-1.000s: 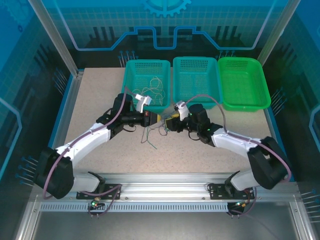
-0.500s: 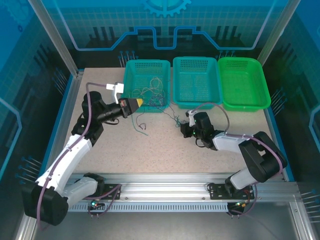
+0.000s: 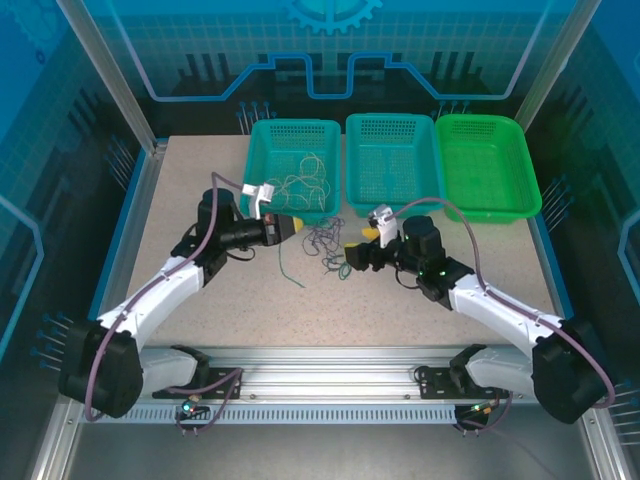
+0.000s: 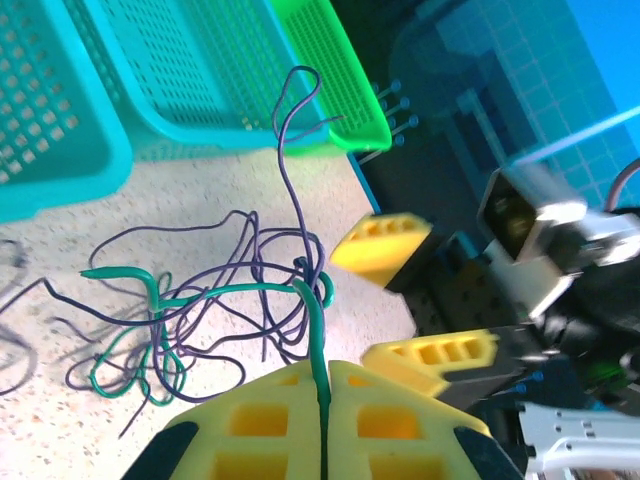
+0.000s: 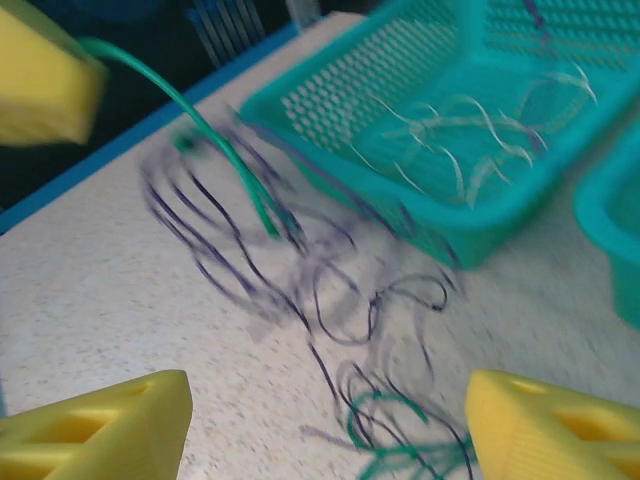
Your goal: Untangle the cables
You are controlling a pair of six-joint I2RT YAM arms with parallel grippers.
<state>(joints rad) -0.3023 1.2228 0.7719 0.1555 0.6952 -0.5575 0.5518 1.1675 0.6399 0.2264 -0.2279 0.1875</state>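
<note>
The left hand (image 4: 322, 390) is clamped on the green cable (image 4: 315, 325) — it hangs down toward the table, the right hand (image 4: 408, 300) near, fingers apart — among purple cables (image 4: 200, 300) looping on the tabletop (image 4: 190, 195).

Green cable (image 4: 316, 330), dark purple cables (image 3: 322, 240), pale beige cables (image 3: 305, 183). Two teal baskets (image 3: 295, 124), one bright green basket (image 3: 478, 119), all grid-hole mesh. Table (image 3: 200, 190) beige, finely speckled. Left gripper fingers (image 4: 265, 425) and right gripper fingers (image 5: 100, 430) yellow. Arms (image 3: 160, 295) white, black joints. Walls (image 3: 330, 60) blue, grid-lined.
</note>
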